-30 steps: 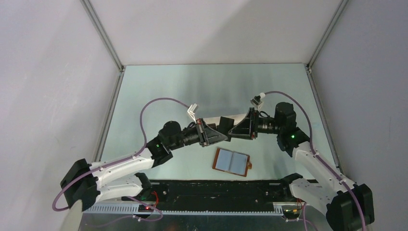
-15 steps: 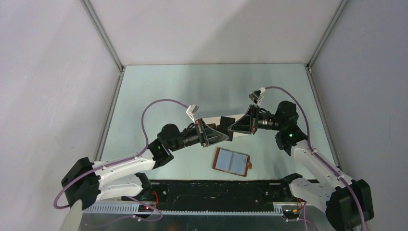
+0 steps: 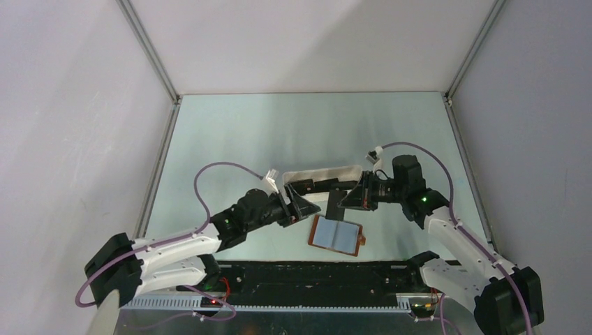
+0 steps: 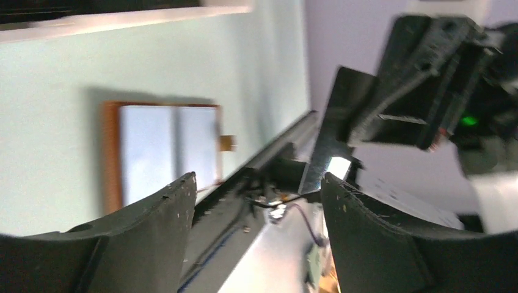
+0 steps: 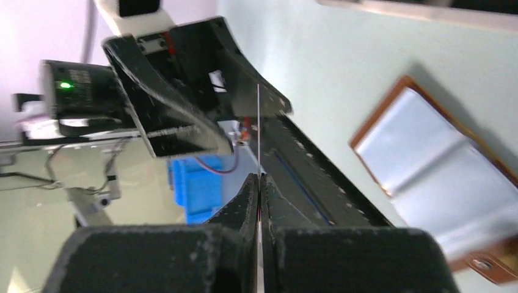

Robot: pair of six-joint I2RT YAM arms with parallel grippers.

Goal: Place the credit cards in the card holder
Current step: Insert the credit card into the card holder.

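The card holder point(image 3: 337, 235) lies open on the table, brown with pale inner pockets, and also shows in the left wrist view point(image 4: 165, 149) and the right wrist view point(image 5: 440, 177). My right gripper point(image 3: 351, 198) is shut on one dark credit card point(image 3: 336, 204), held just above and behind the card holder. That card shows edge-on between the shut fingers point(image 5: 259, 122) and as a dark slab point(image 4: 336, 134). My left gripper point(image 3: 312, 203) stands open a little left of the card, with nothing between its fingers point(image 4: 153, 232).
A white oblong tray point(image 3: 317, 172) lies just behind both grippers, its rim near the top of the left wrist view point(image 4: 122, 18). The black front rail point(image 3: 314, 269) runs along the near table edge, close to the card holder.
The card passed from my left gripper to my right. The right gripper shut on it and the left opened. Both arms dropped lower, the left pulling back to the left.
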